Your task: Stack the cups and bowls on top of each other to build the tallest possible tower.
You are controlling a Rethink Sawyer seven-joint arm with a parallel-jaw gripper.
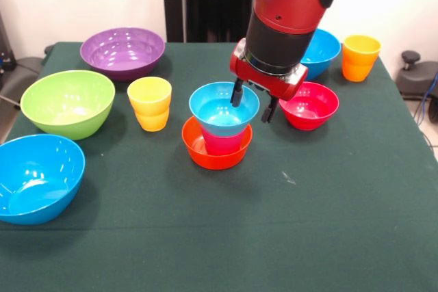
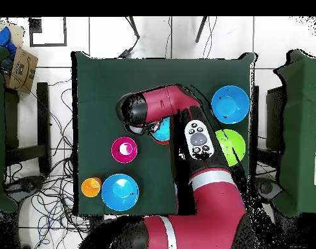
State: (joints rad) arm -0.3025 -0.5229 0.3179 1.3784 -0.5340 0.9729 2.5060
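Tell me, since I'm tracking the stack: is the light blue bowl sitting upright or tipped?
Upright. In the front view the light blue bowl sits mouth up and level on the red-pink cup, inside the orange bowl.

Light blue bowl (image 1: 224, 106), pink cup (image 1: 223, 143), orange bowl (image 1: 216, 152).

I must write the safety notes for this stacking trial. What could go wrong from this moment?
1. One of the fingers is inside the light blue bowl and one outside, so lifting away may drag it off the pink cup.
2. That bowl is wider than the cup under it, so the stack in the orange bowl may tip.
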